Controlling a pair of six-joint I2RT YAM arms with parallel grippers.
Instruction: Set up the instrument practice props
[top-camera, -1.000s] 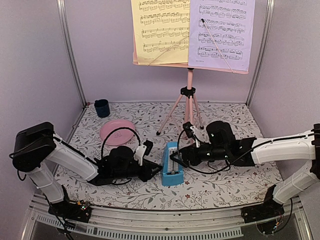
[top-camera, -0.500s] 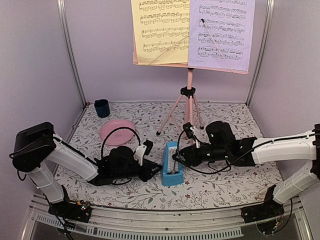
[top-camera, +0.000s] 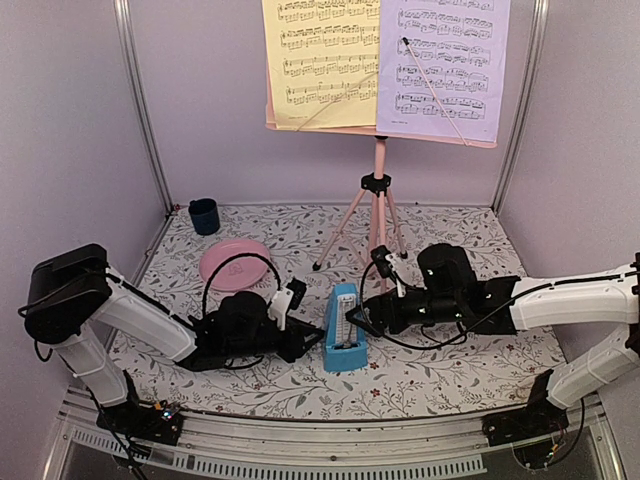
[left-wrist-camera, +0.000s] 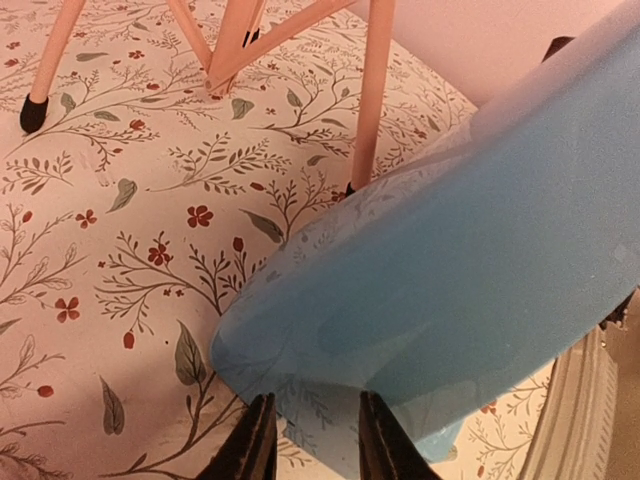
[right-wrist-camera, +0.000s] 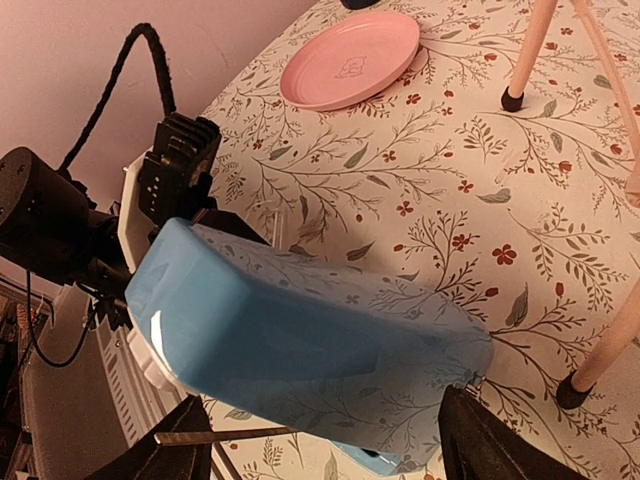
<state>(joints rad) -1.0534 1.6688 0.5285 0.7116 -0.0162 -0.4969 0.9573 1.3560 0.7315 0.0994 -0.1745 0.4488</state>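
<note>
Nearest us, mid-worktop, sits the blue metronome (top-camera: 343, 330), its long axis running from 6 to 12 o'clock in the overhead view; the left gripper (left-wrist-camera: 315, 452), at its 8 o'clock, is partly open beside it; the right gripper (right-wrist-camera: 325, 455), at its 3 o'clock, is spread wide with a finger either side, so we judge both arms equally near; the flowered worktop (top-camera: 430, 370) lies flat; at 12 o'clock stands the music stand (top-camera: 378, 190), already holding the yellow sheet (top-camera: 320, 60) and lavender sheet (top-camera: 440, 65).

White-shelled left arm (top-camera: 140, 315) and right arm (top-camera: 575, 300), black joints, looping black cables (top-camera: 240, 257).
</note>
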